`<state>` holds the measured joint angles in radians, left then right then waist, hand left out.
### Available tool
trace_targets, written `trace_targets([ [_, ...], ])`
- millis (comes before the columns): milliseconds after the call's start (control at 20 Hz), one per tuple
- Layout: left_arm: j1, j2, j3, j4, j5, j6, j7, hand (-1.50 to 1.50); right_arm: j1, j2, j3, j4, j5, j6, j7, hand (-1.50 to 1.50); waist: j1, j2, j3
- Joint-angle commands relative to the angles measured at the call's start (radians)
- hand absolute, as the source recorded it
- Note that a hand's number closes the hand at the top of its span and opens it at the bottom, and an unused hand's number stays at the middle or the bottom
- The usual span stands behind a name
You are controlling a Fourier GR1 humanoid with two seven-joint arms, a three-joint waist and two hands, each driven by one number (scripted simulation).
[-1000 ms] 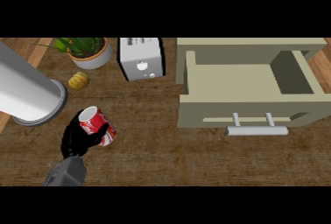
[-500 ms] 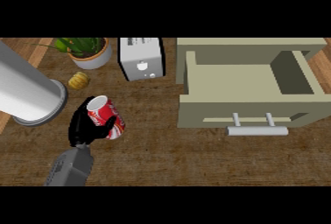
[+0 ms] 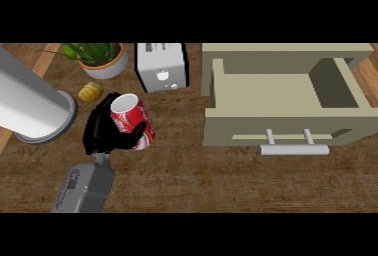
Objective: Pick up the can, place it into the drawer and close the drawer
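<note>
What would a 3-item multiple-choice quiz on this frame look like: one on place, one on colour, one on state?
1. The toaster stands:
A. inside the drawer
B. between the potted plant and the drawer
C. right of the drawer

2. The can is mainly:
A. blue
B. green
C. red

3. The drawer is:
A. open, nothing visible inside
B. shut
C. open, can inside

Key: 1 B, it sits at the counter's back between them. 2 C, red body, white lettering. 3 A, its bare floor shows; the can is in the left hand.

One head view looks steeply down at the counter (image 3: 221, 185).
</note>
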<state>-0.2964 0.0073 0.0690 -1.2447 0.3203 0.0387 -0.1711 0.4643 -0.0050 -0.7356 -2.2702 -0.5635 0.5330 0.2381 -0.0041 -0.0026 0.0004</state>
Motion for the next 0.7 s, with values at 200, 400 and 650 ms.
trace_targets([
  [200, -0.155, 0.008, -0.049, -0.168, -0.051, 0.160, 0.244, 1.50, 0.001, 0.004, 0.004, -0.059, -0.026, -0.044, 0.043, -1.50, -0.004, 0.001, 0.000],
  [400, -0.189, -0.006, -0.113, -0.155, -0.086, 0.206, 0.223, 1.50, -0.026, 0.002, -0.023, 0.006, -0.004, 0.001, -0.003, -1.50, -0.005, 0.002, 0.000],
  [650, -0.334, -0.007, -0.137, -0.169, -0.116, 0.312, 0.345, 1.50, -0.001, -0.013, -0.010, -0.006, -0.020, -0.014, 0.010, -1.50, -0.010, 0.002, 0.000],
])
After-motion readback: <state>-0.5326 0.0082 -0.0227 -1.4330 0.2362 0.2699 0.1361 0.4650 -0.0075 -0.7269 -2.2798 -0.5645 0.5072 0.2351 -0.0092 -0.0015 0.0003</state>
